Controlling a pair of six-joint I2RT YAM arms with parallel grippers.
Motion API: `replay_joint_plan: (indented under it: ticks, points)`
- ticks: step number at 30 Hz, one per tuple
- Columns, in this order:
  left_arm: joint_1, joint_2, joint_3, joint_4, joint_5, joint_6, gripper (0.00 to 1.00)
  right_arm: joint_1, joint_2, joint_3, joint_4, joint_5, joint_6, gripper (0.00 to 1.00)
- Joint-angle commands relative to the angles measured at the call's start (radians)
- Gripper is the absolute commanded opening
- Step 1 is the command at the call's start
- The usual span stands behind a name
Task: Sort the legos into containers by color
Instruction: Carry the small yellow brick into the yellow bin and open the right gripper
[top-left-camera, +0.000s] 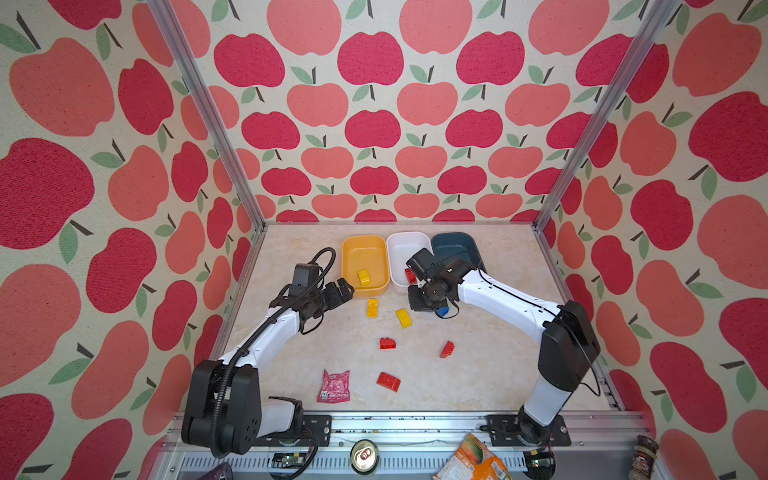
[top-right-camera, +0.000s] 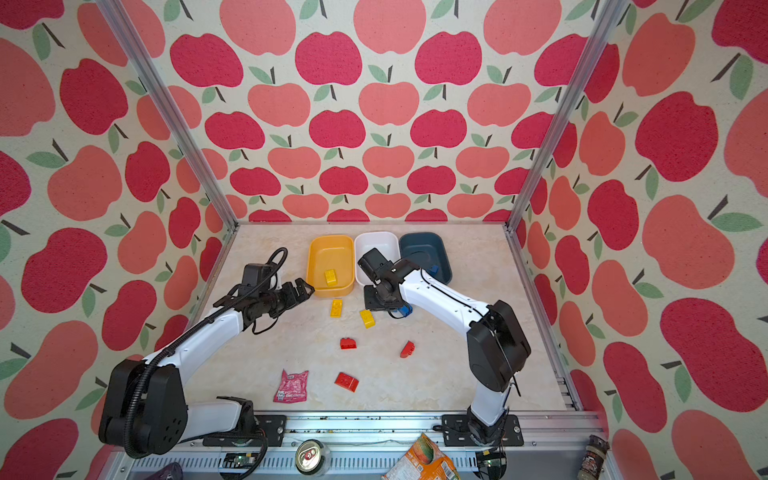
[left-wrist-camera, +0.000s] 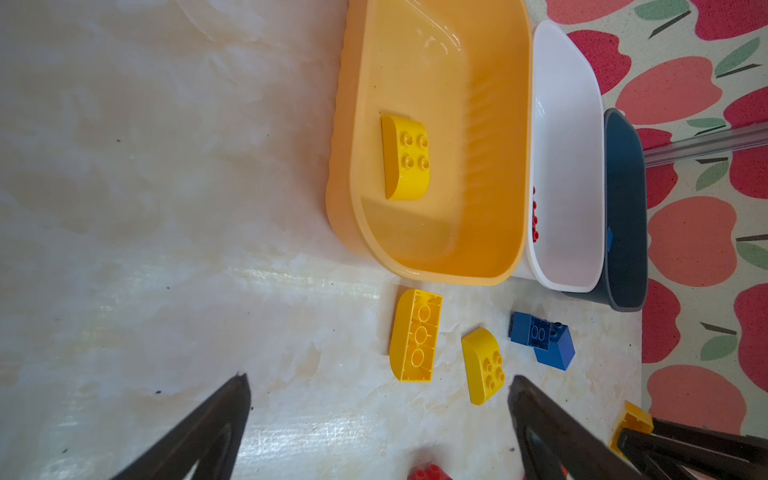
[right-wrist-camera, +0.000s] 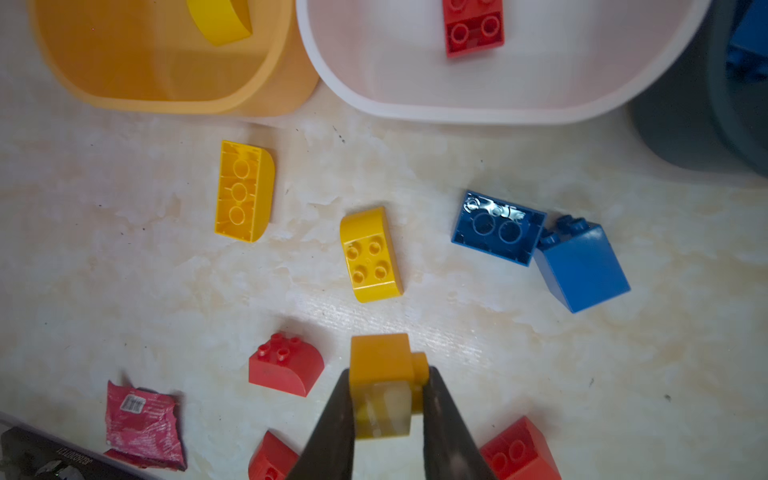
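Three containers stand in a row at the back: a yellow-orange tub (top-left-camera: 345, 257), a white one (top-left-camera: 405, 245) and a dark blue-grey one (top-left-camera: 453, 243). The yellow tub holds a yellow lego (top-left-camera: 363, 277), the white tub a red one (right-wrist-camera: 473, 27), and a blue one (top-right-camera: 433, 269) shows in the dark tub. Loose on the table lie two yellow legos (top-left-camera: 372, 308) (top-left-camera: 403, 318), three red ones (top-left-camera: 387, 343) (top-left-camera: 447, 349) (top-left-camera: 388, 381) and two blue ones (right-wrist-camera: 498, 228) (right-wrist-camera: 582, 266). My right gripper (right-wrist-camera: 388, 371) is shut on a yellow brick (right-wrist-camera: 380, 357) above the table in front of the white tub. My left gripper (left-wrist-camera: 378, 378) is open and empty beside the yellow tub's near left corner.
A crinkled pink-red foil packet (top-left-camera: 334, 386) lies at the front of the table. A drinks can (top-left-camera: 364, 456) and an orange packet (top-left-camera: 469, 459) sit on the metal rail in front. Patterned walls and metal posts close in the table's sides and back.
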Motion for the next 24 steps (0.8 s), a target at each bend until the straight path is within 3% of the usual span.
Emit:
replay_joint_plan:
  ticks: [1,13,24]
  points:
    - [0.006,-0.018,-0.015,0.001,0.002,-0.001,0.99,0.011,0.071,0.115,0.012,-0.021,-0.067,0.22]
    - [0.006,-0.019,-0.014,-0.009,0.0,0.0,0.99,0.01,0.36,0.539,-0.058,-0.024,-0.188,0.22]
    - [0.006,-0.03,-0.008,-0.028,-0.006,0.004,0.99,-0.015,0.609,0.87,-0.166,-0.047,-0.227,0.23]
